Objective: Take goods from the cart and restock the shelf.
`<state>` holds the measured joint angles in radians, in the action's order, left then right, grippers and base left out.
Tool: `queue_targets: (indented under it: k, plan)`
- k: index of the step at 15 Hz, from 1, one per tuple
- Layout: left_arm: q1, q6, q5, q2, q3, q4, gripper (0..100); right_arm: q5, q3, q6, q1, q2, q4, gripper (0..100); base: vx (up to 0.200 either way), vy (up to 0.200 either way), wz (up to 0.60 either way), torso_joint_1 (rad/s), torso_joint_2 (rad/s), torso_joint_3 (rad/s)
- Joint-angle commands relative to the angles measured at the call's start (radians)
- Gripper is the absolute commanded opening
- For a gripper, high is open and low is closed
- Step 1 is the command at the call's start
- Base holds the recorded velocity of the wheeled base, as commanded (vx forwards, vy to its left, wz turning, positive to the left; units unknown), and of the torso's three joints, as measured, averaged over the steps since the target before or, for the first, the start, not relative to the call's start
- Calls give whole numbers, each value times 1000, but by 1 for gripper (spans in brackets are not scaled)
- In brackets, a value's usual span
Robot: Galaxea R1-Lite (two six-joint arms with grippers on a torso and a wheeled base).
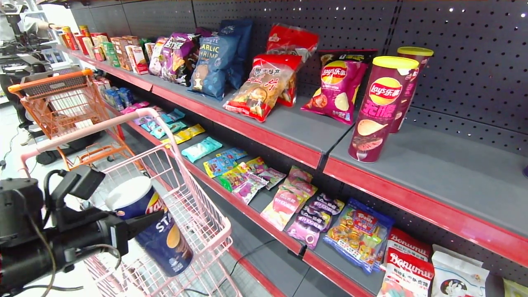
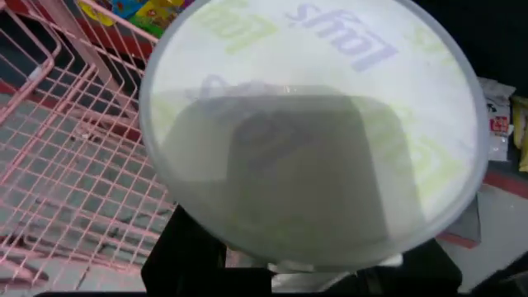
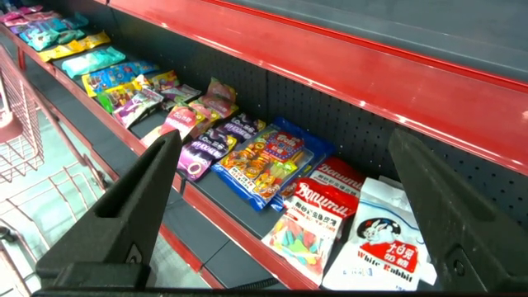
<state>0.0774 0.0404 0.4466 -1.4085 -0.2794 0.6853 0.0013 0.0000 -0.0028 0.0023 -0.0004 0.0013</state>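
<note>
A blue chips can (image 1: 159, 231) with a white lid (image 2: 309, 124) hangs tilted above the pink cart (image 1: 208, 225). My left gripper (image 1: 138, 220) is shut on its side, just below the lid. On the grey upper shelf (image 1: 445, 169) stand two purple chips cans (image 1: 379, 109) with yellow lids. My right gripper (image 3: 289, 214) is open, with nothing between its two dark fingers (image 3: 124, 223); it faces the lower shelf and its snack packets (image 3: 264, 161).
Chip bags (image 1: 264, 88) lean along the upper shelf left of the purple cans; bare grey shelf lies to their right. Candy packets (image 1: 288, 204) cover the lower shelf. An orange cart (image 1: 62, 99) stands behind the pink one.
</note>
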Motion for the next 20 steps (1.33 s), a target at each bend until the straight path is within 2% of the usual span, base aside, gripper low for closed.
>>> queue_targets:
  k: [1,5,9,12,15,20]
  plan:
    - [-2,18,14,425,-204,-455,0,0,0,0,1,0,0,100,0,0,0,0,0,0]
    - [7,-16,14,569,-205,-477,0,0,0,0,1,0,0,100,0,0,0,0,0,0]
    - [5,-16,-22,657,-201,-478,0,0,0,0,1,0,0,100,0,0,0,0,0,0]
    - [5,-17,-37,732,-129,-478,0,0,0,0,1,0,0,100,0,0,0,0,0,0]
    - [4,-20,-57,758,-110,-480,0,2,0,0,1,0,0,100,0,0,600,59,-157,-87]
    - [4,-19,-82,760,-106,-480,0,0,0,1,1,0,0,100,0,0,600,208,-523,-309]
